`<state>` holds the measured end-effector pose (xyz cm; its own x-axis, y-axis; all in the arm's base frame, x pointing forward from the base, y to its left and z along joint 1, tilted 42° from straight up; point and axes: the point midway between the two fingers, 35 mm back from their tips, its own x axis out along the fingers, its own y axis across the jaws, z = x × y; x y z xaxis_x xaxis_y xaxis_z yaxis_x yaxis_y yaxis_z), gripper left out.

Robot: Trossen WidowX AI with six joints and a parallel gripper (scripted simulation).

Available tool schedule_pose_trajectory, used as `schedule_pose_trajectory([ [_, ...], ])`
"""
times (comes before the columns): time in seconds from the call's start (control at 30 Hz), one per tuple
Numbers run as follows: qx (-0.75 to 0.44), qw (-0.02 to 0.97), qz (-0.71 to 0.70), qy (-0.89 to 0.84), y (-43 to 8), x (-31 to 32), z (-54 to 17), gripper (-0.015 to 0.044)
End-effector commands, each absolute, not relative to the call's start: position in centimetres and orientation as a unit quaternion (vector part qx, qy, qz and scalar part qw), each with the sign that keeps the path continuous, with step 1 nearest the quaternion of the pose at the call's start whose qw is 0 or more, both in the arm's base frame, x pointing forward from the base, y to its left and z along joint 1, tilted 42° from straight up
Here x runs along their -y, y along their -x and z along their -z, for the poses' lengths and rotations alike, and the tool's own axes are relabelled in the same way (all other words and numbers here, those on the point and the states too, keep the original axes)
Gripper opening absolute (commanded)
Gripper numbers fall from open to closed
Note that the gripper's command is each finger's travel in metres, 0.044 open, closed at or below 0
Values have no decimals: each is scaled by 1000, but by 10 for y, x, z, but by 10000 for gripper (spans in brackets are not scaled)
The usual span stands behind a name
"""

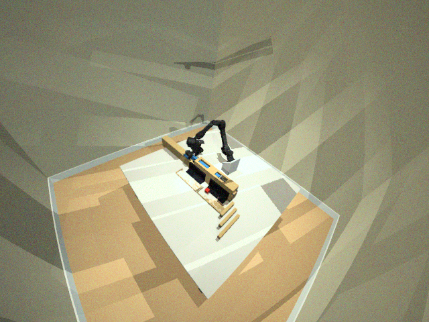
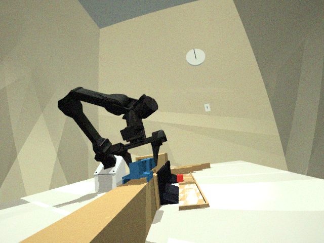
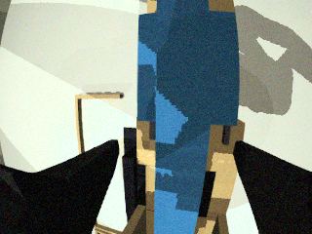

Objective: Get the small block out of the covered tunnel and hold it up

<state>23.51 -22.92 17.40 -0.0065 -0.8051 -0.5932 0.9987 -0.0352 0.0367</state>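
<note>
My arm [image 1: 220,129] [image 2: 100,100]: bent high, reaching across the wooden tunnel [image 1: 211,170] [image 2: 156,189].
My gripper [image 1: 190,155] [image 2: 143,159] [image 3: 177,147]: pointed down, fingers spread astride the blue piece [image 1: 191,157] [image 2: 141,168] [image 3: 195,73].

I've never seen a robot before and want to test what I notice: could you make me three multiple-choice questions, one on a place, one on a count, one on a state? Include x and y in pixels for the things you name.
1. Where is the red block [image 1: 207,190] [image 2: 179,177]?
A) On top of the wooden beam
B) Beside the dark panels
C) Against the clock

2. How many loose rods lie past the beam's end?
A) One
B) Three
C) Six

3. How is the robot's hand [image 2: 143,160] [image 3: 177,147]?
A) Open
B) Shut on a rod
C) Shut on the red block

1 B: the exterior view shows it by their dark edges.
2 B: the top view shows three separate sticks.
3 A: the wrist view shows its fingers wide apart, astride the blue piece [image 3: 195,73].
</note>
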Motion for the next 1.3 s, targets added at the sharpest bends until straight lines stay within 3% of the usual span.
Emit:
schedule_pose_trajectory([
  [0.0,-203,664,679,-237,-235,229,-175,282],
  [0.27,-203,664,679,-237,-235,229,-175,72],
  [0.4,-203,664,679,-237,-235,229,-175,46],
  [0.47,-204,664,679,-238,-235,228,-174,0],
  [1.1,-208,664,677,-238,-236,212,-150,0],
  [1.27,-173,659,694,-233,-234,226,-169,131],
])
